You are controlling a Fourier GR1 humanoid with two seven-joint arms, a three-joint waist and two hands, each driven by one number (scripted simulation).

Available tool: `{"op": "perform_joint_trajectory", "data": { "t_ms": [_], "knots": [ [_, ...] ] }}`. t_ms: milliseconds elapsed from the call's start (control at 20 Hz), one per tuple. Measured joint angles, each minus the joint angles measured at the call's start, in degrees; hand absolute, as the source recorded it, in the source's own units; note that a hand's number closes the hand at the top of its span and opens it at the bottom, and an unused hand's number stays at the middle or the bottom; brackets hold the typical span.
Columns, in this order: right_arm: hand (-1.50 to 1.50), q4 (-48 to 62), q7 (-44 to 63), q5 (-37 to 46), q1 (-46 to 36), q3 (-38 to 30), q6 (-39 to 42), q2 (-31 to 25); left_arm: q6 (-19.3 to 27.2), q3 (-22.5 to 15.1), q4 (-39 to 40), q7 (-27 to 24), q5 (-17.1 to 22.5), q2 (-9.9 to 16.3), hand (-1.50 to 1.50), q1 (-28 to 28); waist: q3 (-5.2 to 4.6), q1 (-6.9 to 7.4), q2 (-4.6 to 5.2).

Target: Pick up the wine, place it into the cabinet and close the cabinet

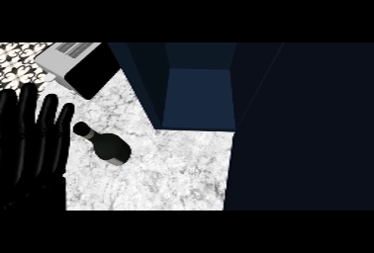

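Observation:
A dark wine bottle (108, 145) stands upright on the marbled counter (161, 178), neck pointing up. My left hand (30, 133) rests open at the view's left edge, fingers straight and pointing up, just left of the bottle and not touching it. The dark blue cabinet (197, 84) stands at the upper middle with its inside open. Its door (303, 128) swings out and fills the right side of the view. My right hand does not show.
A grey appliance with a black front (80, 64) sits at the upper left on the counter, beside a patterned wall (18, 62). White counter surface stretches between the bottle and the cabinet door.

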Motion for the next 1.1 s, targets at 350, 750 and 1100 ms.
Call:
{"op": "perform_joint_trajectory", "data": {
  "t_ms": [350,750,1100],
  "knots": [
    [-1.50,-0.09,1.63,1.38,-2.67,0.47,-3.23,0.55,-1.38,2.10,0.10,4.48,-1.31,1.50,-1.50,-3.40,-0.07,-0.19,0.16],
    [-1.50,-0.64,4.08,2.30,-3.69,0.33,-4.81,-0.33,-3.62,7.30,0.21,9.62,-2.37,4.40,-1.50,-6.65,-0.12,-0.62,0.35],
    [-1.50,-0.67,4.68,2.79,-4.52,-0.98,-5.41,-0.69,-4.12,7.89,0.68,11.13,-3.08,4.39,-1.50,-6.24,-0.16,-1.20,0.68]
  ]
}}
